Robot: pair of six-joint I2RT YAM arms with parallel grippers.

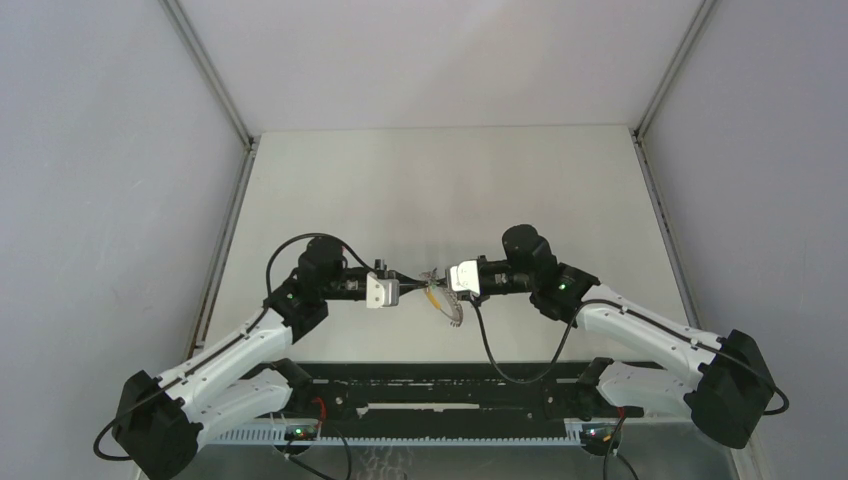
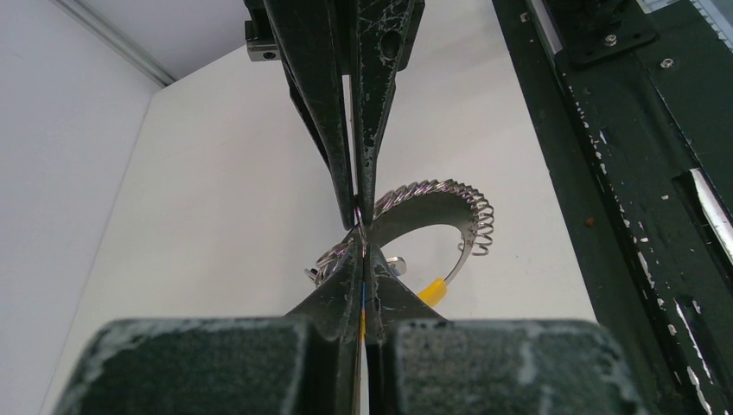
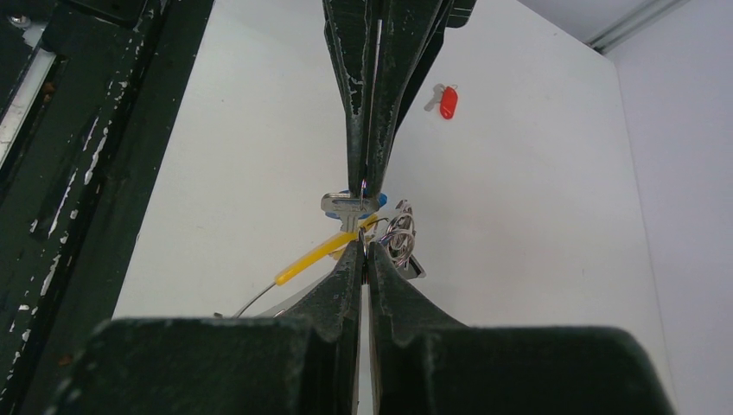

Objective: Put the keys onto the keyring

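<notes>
Both grippers meet tip to tip above the table's middle. My left gripper (image 1: 420, 283) (image 2: 361, 246) is shut on the blue key (image 3: 344, 205). Its silver blade sticks out on one side of the fingers and its blue head (image 3: 381, 201) on the other. My right gripper (image 1: 442, 279) (image 3: 365, 245) is shut on the keyring's thin wire ring (image 3: 399, 235). The keyring's yellow tab (image 2: 432, 290) (image 3: 315, 252) and silvery coiled loop (image 2: 449, 197) hang below the tips. The red key (image 3: 447, 102) lies alone on the table beyond the left fingers.
The black base rail (image 1: 440, 395) runs along the near edge under both arms. Grey walls with metal corner strips (image 1: 215, 90) close in the white table (image 1: 440, 180) on the left, right and back.
</notes>
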